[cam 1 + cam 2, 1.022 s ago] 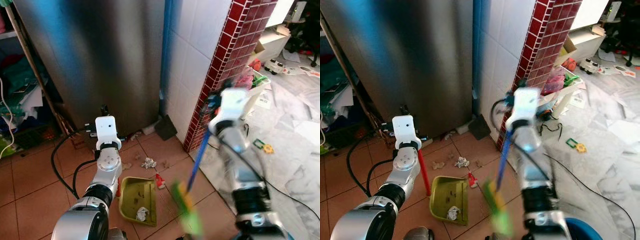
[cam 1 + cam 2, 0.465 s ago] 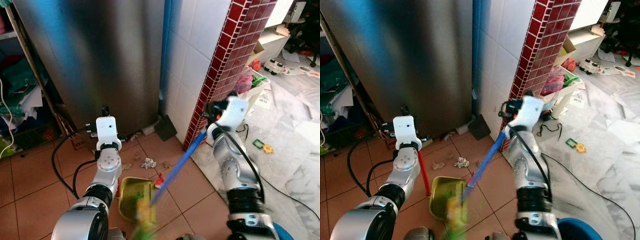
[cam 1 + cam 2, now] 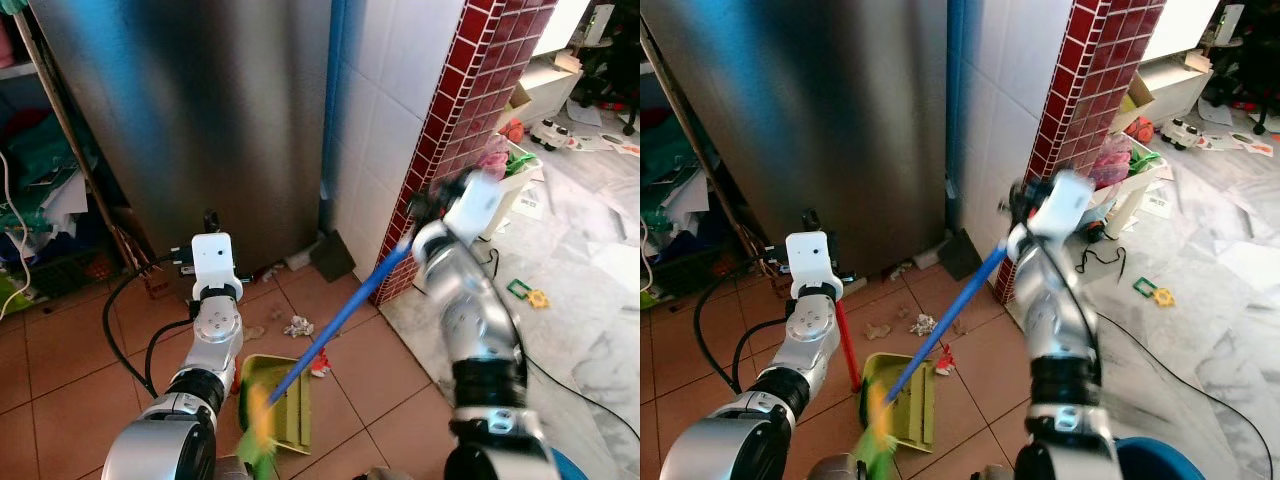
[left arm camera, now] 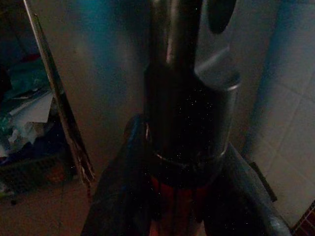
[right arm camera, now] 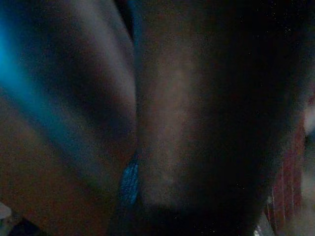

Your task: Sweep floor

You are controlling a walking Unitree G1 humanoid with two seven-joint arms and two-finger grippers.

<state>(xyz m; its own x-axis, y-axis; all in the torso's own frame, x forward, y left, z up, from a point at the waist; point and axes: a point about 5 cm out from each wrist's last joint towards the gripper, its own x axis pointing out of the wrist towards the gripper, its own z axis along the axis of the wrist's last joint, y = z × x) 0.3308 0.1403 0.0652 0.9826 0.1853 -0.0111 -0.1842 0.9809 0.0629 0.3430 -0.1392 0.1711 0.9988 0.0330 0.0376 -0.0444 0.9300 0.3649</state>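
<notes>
The right gripper (image 3: pixel 1025 205) is clamped on the blue broom handle (image 3: pixel 945 325), which slants toward 7 o'clock, its blurred green and yellow bristles (image 3: pixel 876 430) over the near edge of the green dustpan (image 3: pixel 915 405). The left gripper (image 4: pixel 167 206) is closed around the dustpan's red handle (image 3: pixel 847 345). Paper scraps (image 3: pixel 923 323) lie on the brown tiled floor (image 3: pixel 980 400) at 12 o'clock from the dustpan, before the steel fridge (image 3: pixel 810 110).

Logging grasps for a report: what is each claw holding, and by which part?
Right claw: the broom's blue handle, at its top end. Left claw: the dustpan's red handle, at its upper end.
</notes>
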